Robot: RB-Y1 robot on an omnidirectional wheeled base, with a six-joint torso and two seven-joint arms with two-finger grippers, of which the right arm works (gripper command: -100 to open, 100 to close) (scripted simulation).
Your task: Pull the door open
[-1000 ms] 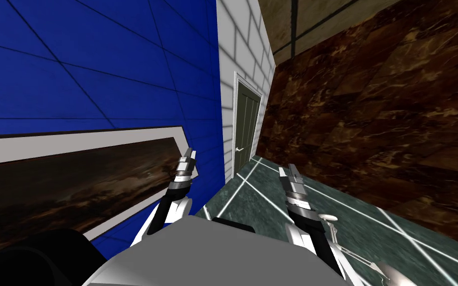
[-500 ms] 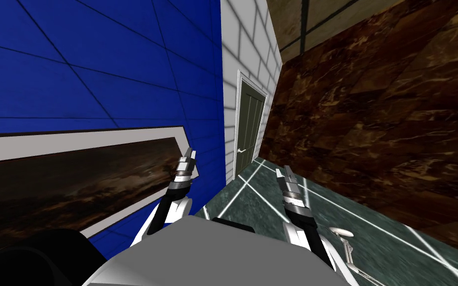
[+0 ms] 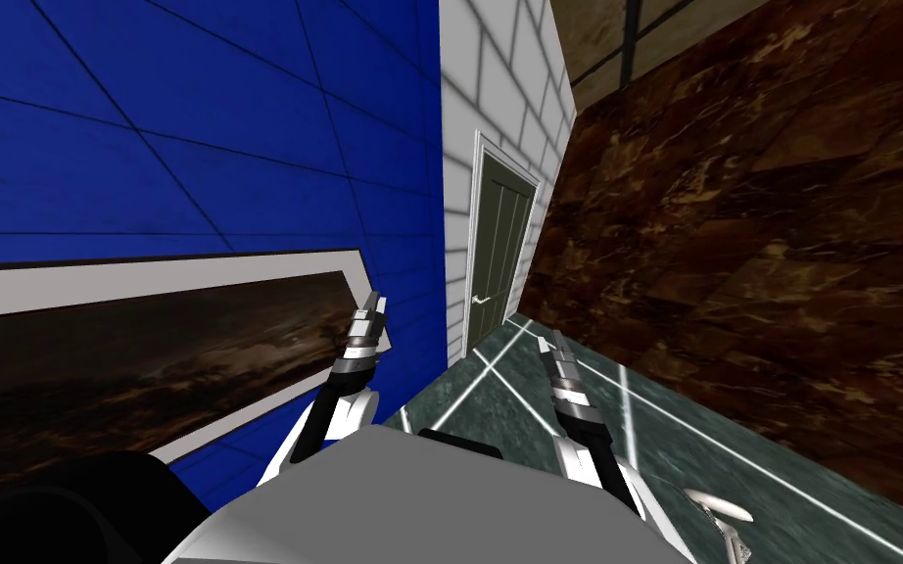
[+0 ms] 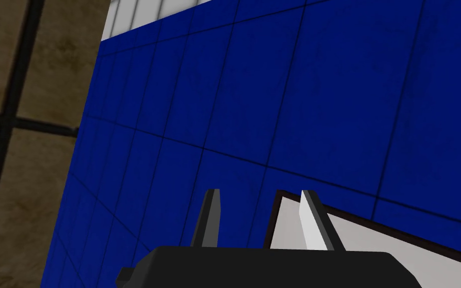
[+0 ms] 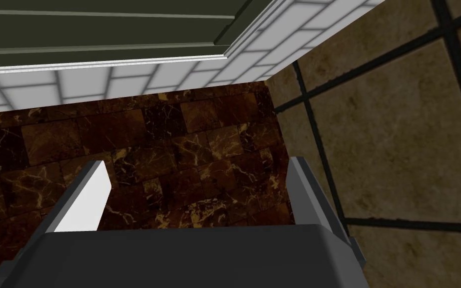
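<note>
A dark olive panelled door [image 3: 503, 235] stands shut in a white frame at the far end of a narrow passage, with a small pale lever handle [image 3: 480, 300] on its left side. My right gripper [image 3: 549, 343] is open and raised in front of me, well short of the door. Its wrist view shows the brown marble wall beyond the fingers with nothing between them. My left gripper [image 3: 373, 304] is held up close to the blue wall; its fingers [image 4: 314, 222] stand a narrow gap apart, holding nothing.
A blue tiled wall [image 3: 195, 127] with a large framed picture [image 3: 146, 343] runs along my left. A brown marble wall [image 3: 783, 245] closes the right. The green floor [image 3: 528, 392] leads to the door. A white object [image 3: 724, 509] lies on the floor at right.
I have turned and moved on, so the door sits further right and slightly larger. My right gripper has swung a little to the left. The left arm has kept its pose.
</note>
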